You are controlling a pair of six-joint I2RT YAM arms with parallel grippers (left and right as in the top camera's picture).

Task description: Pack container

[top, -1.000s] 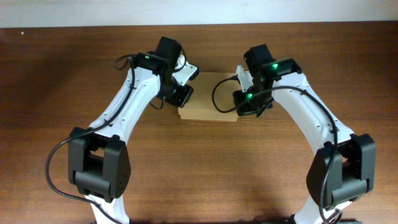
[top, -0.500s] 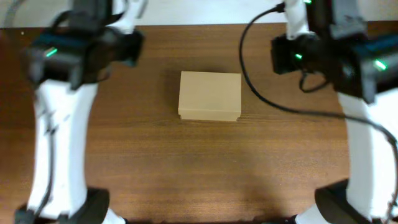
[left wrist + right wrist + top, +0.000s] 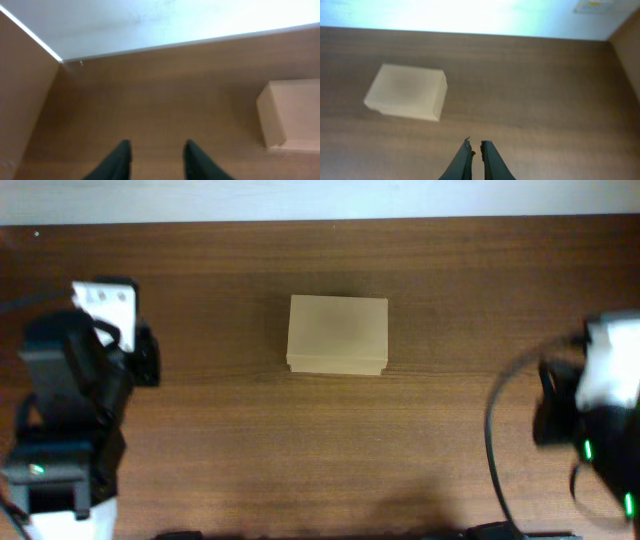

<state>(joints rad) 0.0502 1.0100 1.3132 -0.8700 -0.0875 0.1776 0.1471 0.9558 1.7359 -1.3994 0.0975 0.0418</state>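
Left gripper [image 3: 156, 161] spread apart, empty, over the worktop [image 3: 150, 100]. Right gripper [image 3: 476, 152] pinched nearly together, grasping nothing. Container [image 3: 337, 333] sits closed, well apart from both.

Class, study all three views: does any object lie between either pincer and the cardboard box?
Nothing visible does. Only bare table lies between the left pincer and the container, and between the right pincer and it.
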